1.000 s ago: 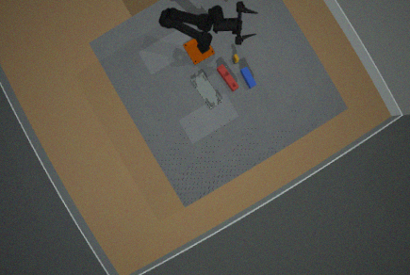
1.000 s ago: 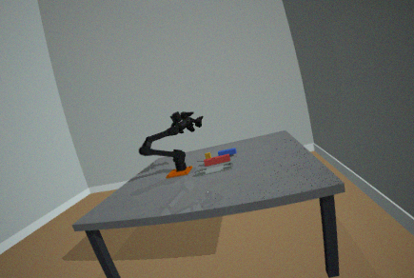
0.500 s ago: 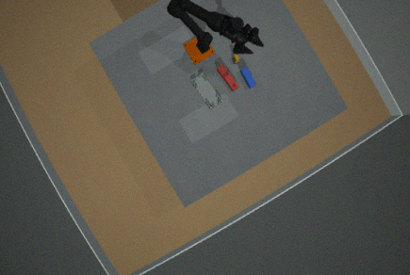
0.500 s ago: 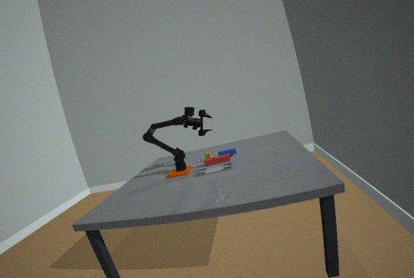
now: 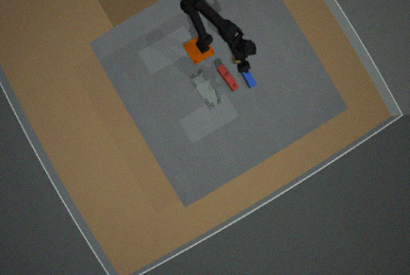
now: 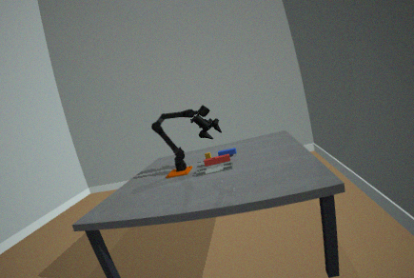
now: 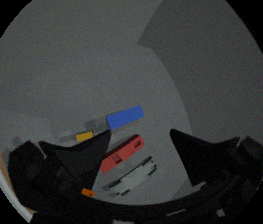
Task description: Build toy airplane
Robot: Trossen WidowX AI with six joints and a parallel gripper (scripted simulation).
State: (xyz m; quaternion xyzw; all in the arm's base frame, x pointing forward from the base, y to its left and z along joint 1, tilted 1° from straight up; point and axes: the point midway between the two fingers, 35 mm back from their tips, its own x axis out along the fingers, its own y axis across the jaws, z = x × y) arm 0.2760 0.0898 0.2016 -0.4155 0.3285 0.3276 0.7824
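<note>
The red fuselage (image 5: 229,80) (image 6: 217,160) (image 7: 127,151) lies on the table beside the pale grey jig (image 5: 206,89) (image 6: 215,168) (image 7: 136,178), outside its cradle; two dark sockets show on its top. The blue wing (image 5: 250,79) (image 6: 227,151) (image 7: 125,117) lies apart, on the fuselage's other side. The small yellow tail fin (image 5: 237,60) (image 6: 207,155) (image 7: 85,136) is separate too, partly hidden by the arm in the top view. My gripper (image 6: 217,135) (image 7: 141,132) is open and empty, high above the parts and tilted downward. I cannot tell which way the tabs face.
The arm's orange base plate (image 5: 191,53) (image 6: 171,175) (image 7: 88,192) is on the grey table (image 5: 173,155) (image 6: 270,176), near the jig's end. Two paler patches show on the table top in the top view. The arm arches above the table from its base.
</note>
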